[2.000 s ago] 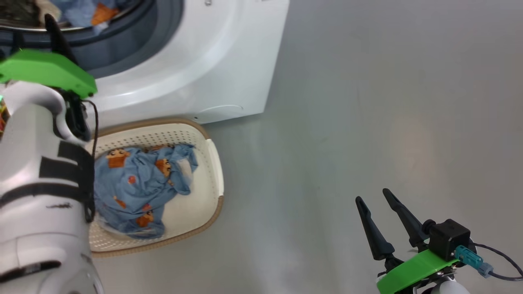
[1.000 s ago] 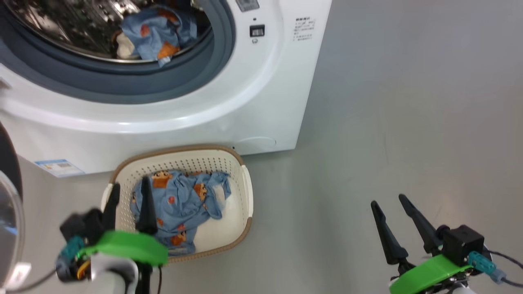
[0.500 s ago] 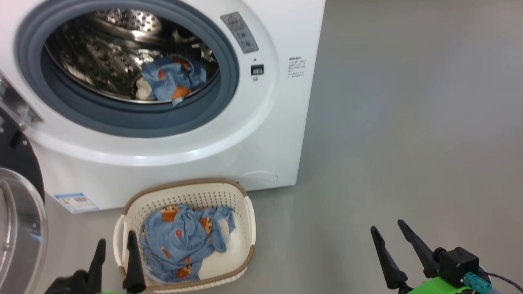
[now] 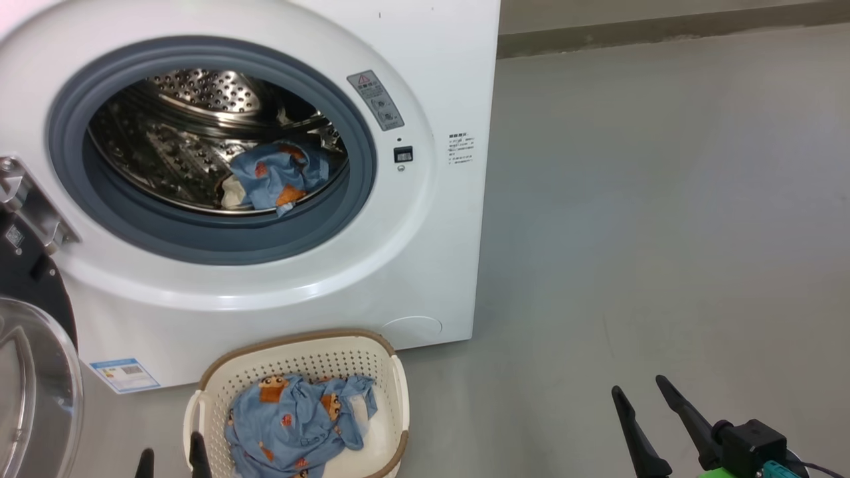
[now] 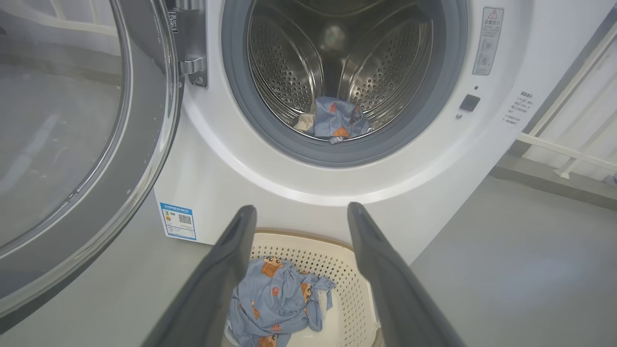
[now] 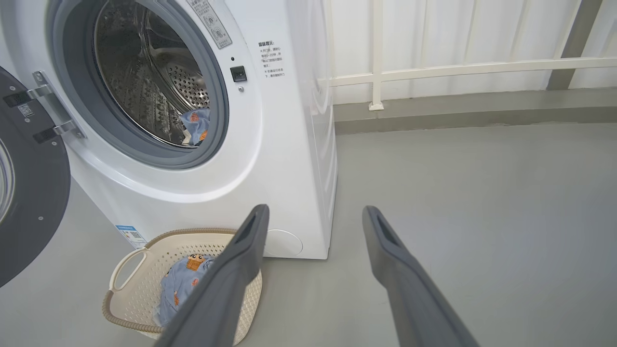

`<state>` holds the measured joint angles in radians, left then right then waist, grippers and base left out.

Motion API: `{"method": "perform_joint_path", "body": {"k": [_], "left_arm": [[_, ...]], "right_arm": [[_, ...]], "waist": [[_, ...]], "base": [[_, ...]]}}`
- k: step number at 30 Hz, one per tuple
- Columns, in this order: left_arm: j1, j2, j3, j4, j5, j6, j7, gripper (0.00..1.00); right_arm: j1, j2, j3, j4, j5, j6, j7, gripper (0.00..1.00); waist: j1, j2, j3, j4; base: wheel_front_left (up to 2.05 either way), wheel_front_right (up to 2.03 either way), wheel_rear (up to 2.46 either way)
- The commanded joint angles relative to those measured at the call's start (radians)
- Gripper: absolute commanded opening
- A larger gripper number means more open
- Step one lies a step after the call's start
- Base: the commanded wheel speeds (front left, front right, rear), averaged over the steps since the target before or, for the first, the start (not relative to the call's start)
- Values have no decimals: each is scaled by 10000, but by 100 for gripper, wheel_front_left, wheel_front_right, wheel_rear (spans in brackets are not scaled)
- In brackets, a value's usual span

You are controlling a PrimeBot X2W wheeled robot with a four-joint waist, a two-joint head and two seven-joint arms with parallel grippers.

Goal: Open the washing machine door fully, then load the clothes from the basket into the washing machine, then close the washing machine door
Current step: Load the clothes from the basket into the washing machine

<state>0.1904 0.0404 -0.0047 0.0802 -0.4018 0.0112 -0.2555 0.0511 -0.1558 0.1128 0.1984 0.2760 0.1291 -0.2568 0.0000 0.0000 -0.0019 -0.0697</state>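
The white washing machine [image 4: 425, 252] stands with its drum exposed. Its door [image 4: 36, 392] is swung wide to the left on its hinge. One blue bundle of clothes [image 4: 279, 174] with orange prints lies at the drum's front. More blue clothes [image 4: 299, 425] lie in the cream basket [image 4: 292, 337] on the floor in front of the machine. My left gripper [image 4: 169, 448] is open and empty, its tips just left of the basket. My right gripper [image 4: 637, 386] is open and empty over bare floor to the right. In the left wrist view, my left gripper [image 5: 301, 208] frames the basket [image 5: 337, 270].
Grey floor [image 4: 664, 232] spreads to the right of the machine. In the right wrist view, a white railing [image 6: 458, 70] and a low kerb run behind it. The open door [image 6: 33, 202] takes up the space left of the basket [image 6: 126, 260].
The head camera has swung up, so more of the machine front and drum shows. My left gripper has drawn back from the drum to low beside the basket. Both grippers stay open.
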Motion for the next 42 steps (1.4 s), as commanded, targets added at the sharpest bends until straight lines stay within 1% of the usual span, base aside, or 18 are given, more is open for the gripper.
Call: {"method": "perform_joint_path", "body": {"k": [1,11,28,42], "left_arm": [[-84,99,323,-289,7,-23,-63,100],[228,99,181,-544,-115,-38,-63,100],[290,99,290,-593,-152,-24,-63,100],[252,99,170,-668,-116,20,-63,100]], "right_arm": [[-45,-133,147,-290,-142,16,-49,100],[163,-68,-69,-345,-238,16,-49,100],[236,34,-84,-366,-256,16,-49,100],[214,77,-24,-395,-238,16,-49,100]], "waist": [[0,0,-57,-33],[0,0,-339,-38],[0,0,-509,-61],[0,0,-368,-64]], "base": [[0,0,0],[0,0,0],[0,0,0],[0,0,0]]}}
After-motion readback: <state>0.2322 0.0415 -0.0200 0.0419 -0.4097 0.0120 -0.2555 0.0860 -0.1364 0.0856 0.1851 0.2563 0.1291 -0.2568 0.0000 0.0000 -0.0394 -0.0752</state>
